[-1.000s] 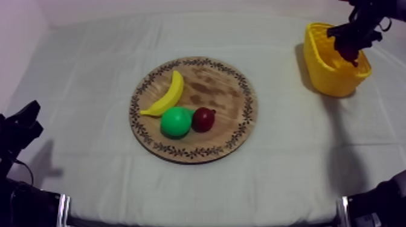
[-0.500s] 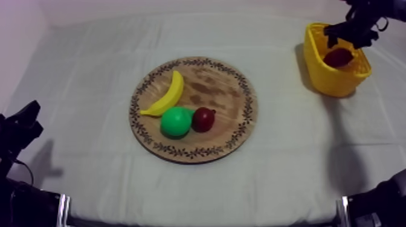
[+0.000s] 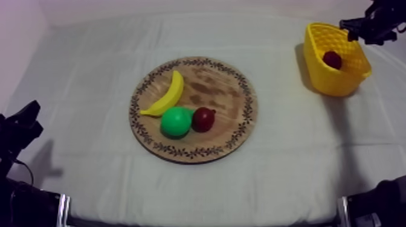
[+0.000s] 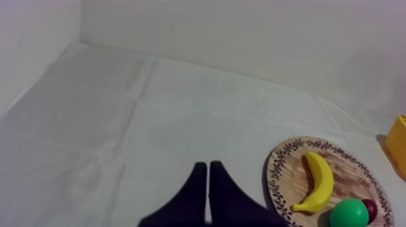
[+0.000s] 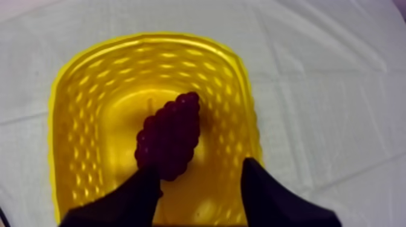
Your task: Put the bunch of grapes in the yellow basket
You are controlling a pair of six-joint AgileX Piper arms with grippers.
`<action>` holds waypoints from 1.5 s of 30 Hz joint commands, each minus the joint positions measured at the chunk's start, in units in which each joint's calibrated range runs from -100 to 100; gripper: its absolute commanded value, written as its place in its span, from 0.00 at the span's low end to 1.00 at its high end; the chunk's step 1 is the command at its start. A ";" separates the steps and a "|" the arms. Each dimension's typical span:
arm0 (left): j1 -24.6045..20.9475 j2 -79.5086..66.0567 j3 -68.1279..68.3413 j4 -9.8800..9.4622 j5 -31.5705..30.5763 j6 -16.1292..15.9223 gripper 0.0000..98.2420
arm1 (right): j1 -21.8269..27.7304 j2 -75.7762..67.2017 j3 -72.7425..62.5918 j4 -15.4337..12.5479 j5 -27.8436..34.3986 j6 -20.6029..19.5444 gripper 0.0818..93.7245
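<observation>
**Q:** Describe the work surface, nearest items first.

**A:** It is a table under a grey-white cloth (image 3: 78, 90), with a plain pale wall behind. Nearest is my left gripper (image 4: 208, 166). It hangs low at its own side with its fingers together in a narrow wedge, holding nothing. It has no part in this step, so I judge it is placed well apart from the wooden board (image 3: 229, 90) to leave the centre free.

**Q:** What is on the board?

**A:** Three items sit toward its near-left half: a banana (image 3: 166, 93), a pear (image 3: 176, 122) and a small red fruit (image 3: 203, 119). The pear and the red fruit touch, and the banana lies just beside the pear.

**Q:** Where is the task's thing?

**A:** It is farthest away, at my right. The bunch of grapes (image 5: 169, 142) lies on the floor of the yellow basket (image 5: 78, 78). My right gripper (image 5: 200, 168) hovers over the basket with its fingers wide apart and nothing clamped between them. That wide spread is what leaves the bunch resting on its own weight. In the wrist view one fingertip overlaps the bunch's near end, and I cannot tell whether they touch.

**Q:** What is the status?

**A:** I judge the placement done. The next move calls for a straight lift, so that neither finger catches the basket wall or drags the bunch.
</observation>
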 commanded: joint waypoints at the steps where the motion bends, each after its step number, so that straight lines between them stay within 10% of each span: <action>1: 0.00 0.00 -0.02 -0.02 -0.01 0.01 0.00 | -0.01 -3.09 2.52 0.19 -0.56 0.14 0.40; 25: 0.00 0.00 -0.02 -0.02 -0.01 0.01 0.00 | -4.03 -30.14 30.52 8.21 -6.53 -4.96 0.30; 45: 0.00 0.00 -0.02 -0.02 -0.01 0.01 0.00 | -5.32 -62.05 60.07 13.32 -13.21 -9.95 0.02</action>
